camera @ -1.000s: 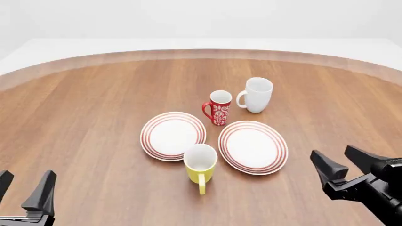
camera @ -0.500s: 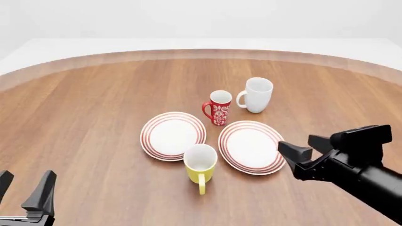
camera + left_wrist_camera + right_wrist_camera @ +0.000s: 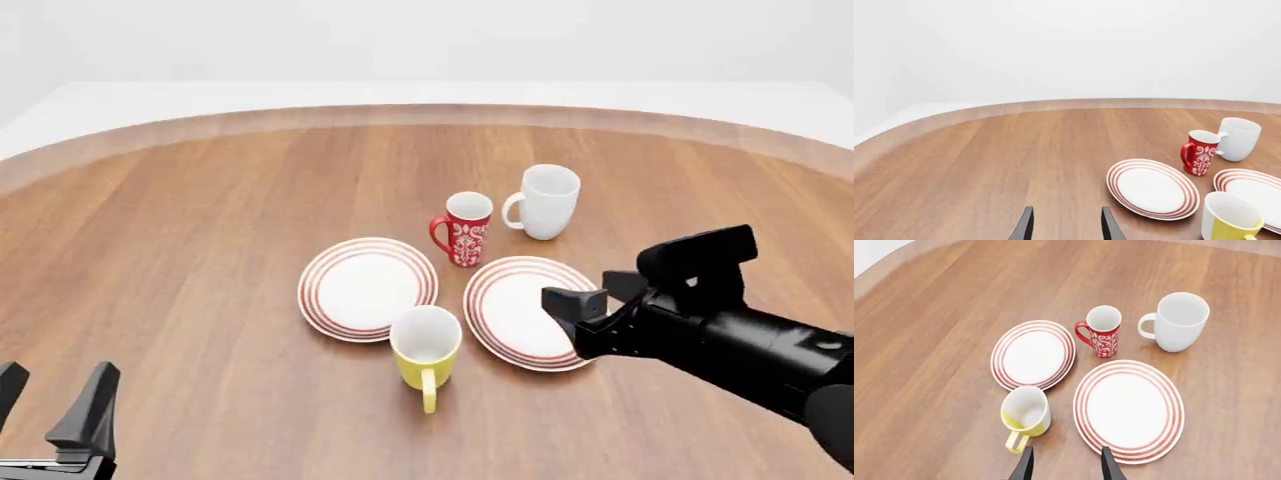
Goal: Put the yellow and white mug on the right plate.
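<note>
Your right gripper (image 3: pixel 577 305), jaws open and empty, is hovering over the right plate (image 3: pixel 521 312); the mug (image 3: pixel 426 347) is sitting upright to its near left.

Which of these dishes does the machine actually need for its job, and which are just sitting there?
Needed:
yellow and white mug
right plate
right gripper, open, over that plate

Just sitting there:
left plate
red patterned mug
white mug
left gripper, open, idle
</note>
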Available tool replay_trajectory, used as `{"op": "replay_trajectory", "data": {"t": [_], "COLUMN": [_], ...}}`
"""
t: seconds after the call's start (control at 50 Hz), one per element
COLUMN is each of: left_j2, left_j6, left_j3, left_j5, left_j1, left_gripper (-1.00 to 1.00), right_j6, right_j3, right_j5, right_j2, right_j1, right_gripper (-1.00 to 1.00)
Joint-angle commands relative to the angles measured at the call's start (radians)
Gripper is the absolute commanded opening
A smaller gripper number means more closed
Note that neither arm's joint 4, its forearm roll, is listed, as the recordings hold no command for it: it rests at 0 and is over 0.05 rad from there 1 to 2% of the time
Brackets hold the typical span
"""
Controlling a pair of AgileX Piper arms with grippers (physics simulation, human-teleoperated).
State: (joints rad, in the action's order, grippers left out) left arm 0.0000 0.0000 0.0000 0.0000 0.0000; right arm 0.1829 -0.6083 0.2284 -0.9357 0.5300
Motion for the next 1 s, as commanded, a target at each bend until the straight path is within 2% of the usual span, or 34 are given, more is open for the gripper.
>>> {"op": "replay_trajectory", "data": {"t": [0.02,0.6,0.76,1.0], "left_j2": [0.000,0.000,0.000,0.000], "left_j6": [0.000,0.000,0.000,0.000], "left_j3": [0.000,0.000,0.000,0.000], "left_j5": [0.000,0.000,0.000,0.000], "left_j1": [0.000,0.000,0.000,0.000], "left_gripper": [1.00,1.00,1.00,1.00], "right_j6": [-0.022,-0.033,-0.059,-0.059], "right_j3": [-0.070,-0.121,-0.110,-0.109], "right_j5": [0.042,0.049,0.030,0.030], "right_j2": [-0.040,-0.114,-0.080,-0.080], "right_j1": [0.043,0.139,0.142,0.142], "right_gripper": [1.00,1.00,1.00,1.00]}}
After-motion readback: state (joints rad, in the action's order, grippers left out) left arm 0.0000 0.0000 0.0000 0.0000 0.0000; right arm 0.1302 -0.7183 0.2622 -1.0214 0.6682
